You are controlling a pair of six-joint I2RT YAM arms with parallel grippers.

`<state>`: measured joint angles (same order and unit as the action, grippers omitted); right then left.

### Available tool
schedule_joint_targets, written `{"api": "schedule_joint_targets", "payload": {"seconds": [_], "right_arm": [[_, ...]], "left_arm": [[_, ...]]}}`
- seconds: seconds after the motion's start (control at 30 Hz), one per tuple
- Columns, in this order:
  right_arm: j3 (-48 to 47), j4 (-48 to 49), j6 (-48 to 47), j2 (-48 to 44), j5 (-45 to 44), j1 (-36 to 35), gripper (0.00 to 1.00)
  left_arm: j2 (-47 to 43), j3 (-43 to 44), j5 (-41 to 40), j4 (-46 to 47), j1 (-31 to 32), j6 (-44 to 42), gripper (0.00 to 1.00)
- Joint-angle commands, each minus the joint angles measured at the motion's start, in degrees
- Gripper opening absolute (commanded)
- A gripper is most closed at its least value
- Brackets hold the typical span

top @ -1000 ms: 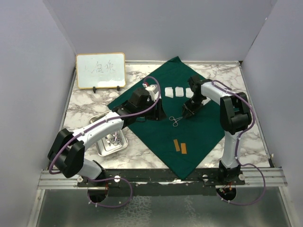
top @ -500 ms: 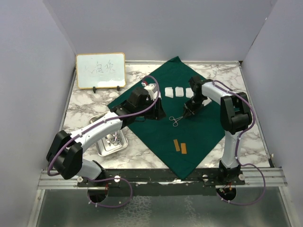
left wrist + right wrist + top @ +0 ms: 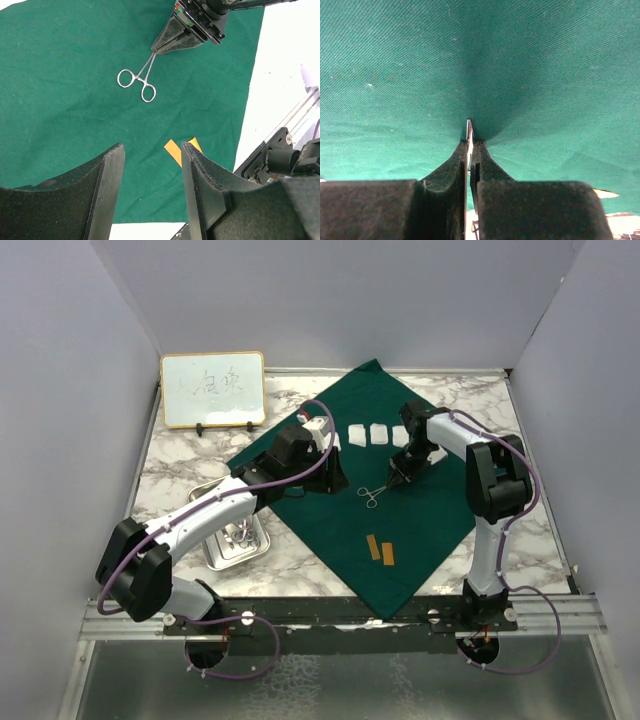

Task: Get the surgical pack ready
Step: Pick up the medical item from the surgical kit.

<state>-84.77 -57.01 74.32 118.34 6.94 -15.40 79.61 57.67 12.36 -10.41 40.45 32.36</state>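
Drape (image 3: 425, 525) lies spread flat on the table (image 3: 180, 465), turned diamond-wise with one corner toward the arm bases.

Right gripper (image 3: 470, 145) is down at the middle of the drape. Its fingers are pressed together on the thin metal tip of the clamp (image 3: 137, 82). The cloth looks pulled into a shallow pucker right at the fingertips. The clamp's two ring handles lie on the drape and point away from the gripper, toward the drape's near-left edge.

Left gripper (image 3: 152, 146) hangs over the left part of the drape and faces the clamp. Its fingers (image 3: 107, 185) are spread with nothing between them, only green cloth, part of an orange strip and a bit of the table behind the gap. It is well apart from the clamp.

Five gauze squares (image 3: 380, 434) sit in a row on the far part of the drape. The rightmost one is partly hidden by the right arm.

Two orange strips (image 3: 379, 551) lie side by side on the near part of the drape, between the clamp and the near corner.

The tray (image 3: 208, 558) is off the drape, near its near-left edge, with the left arm crossing over its far end. It holds small silver items that are too small to identify.

The whiteboard (image 3: 212, 390) stands off the drape, beyond its left corner.
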Motion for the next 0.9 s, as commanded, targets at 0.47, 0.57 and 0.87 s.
{"api": "schedule_joint_targets", "payload": {"seconds": [0.47,0.57,0.87], "right_arm": [[1.69,4.64,-5.22,-4.2,2.68,-0.07,0.01],[2.93,6.18,-6.06,-5.16,3.87,-0.07,0.01],[5.96,8.99,-9.32,-9.72,5.61,-0.07,0.01]], "left_arm": [[2.37,1.86,6.67,3.81,-4.12,2.87,0.54],[4.15,1.04,10.19,6.25,-5.63,5.07,0.55],[12.12,1.23,16.86,11.45,-6.52,9.27,0.58]]}}
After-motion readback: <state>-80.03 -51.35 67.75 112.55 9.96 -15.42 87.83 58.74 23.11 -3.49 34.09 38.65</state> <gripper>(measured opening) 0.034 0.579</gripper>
